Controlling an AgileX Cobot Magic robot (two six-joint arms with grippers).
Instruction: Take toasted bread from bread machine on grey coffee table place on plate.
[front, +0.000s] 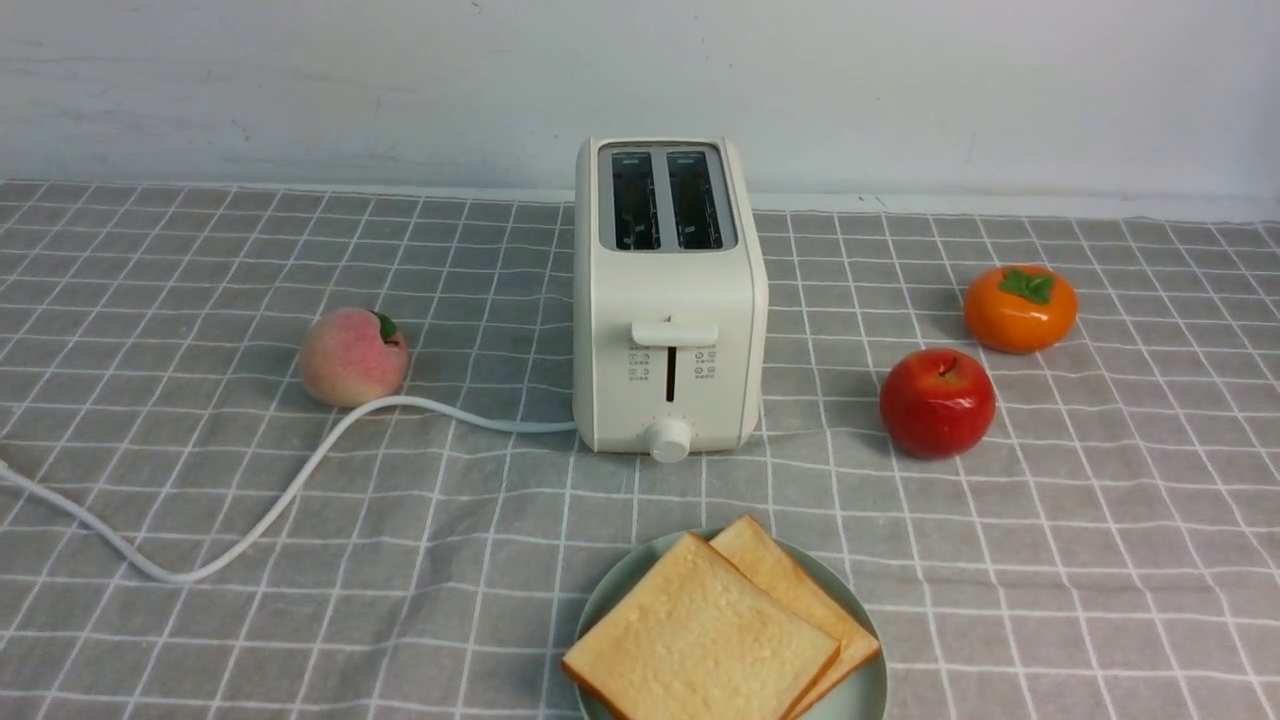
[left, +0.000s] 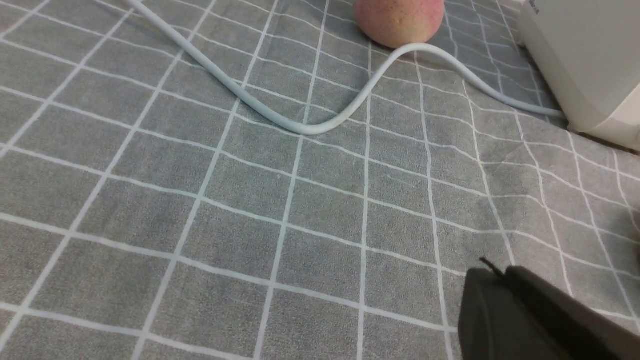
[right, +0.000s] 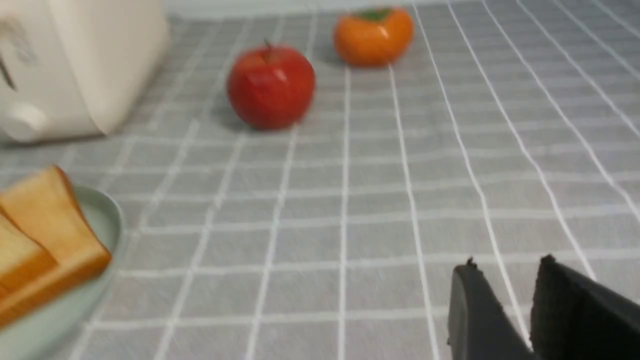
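No readable text anywhere. Cream-white rounded two-slot toaster (front: 668, 300) has small grey icon labels either side of its front lever slot and tick marks above the knob, all too small to read.

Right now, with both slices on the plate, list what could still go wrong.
1. The toasted bread overlaps, and the lower slice's corner reaches the plate rim; a nudge could slide it onto the grey coffee table.
2. The cord loops across the cloth near the left hand; snagging it might tug the bread machine or roll the peach.
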